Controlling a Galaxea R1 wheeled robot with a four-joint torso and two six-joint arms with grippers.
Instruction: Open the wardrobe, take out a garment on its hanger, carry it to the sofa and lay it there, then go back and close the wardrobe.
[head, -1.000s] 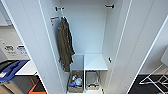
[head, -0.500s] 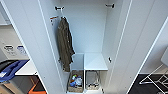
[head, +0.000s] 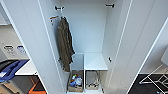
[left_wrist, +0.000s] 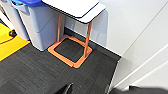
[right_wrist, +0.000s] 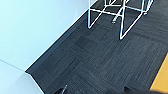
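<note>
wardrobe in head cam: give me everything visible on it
The wardrobe is a tall white cabinet with smooth, laminate-looking panels, both doors swung wide open. Dark rail brackets sit near the top on each side. An olive-brown garment hangs at its left side. Lower down is a white shelf box, with baskets of small items beneath it.

office | dark carpet tiles | recycling bins | white wardrobe

An olive-brown garment hangs above what look like two baskets; an orange-framed side table adjoins grey bins.
</note>
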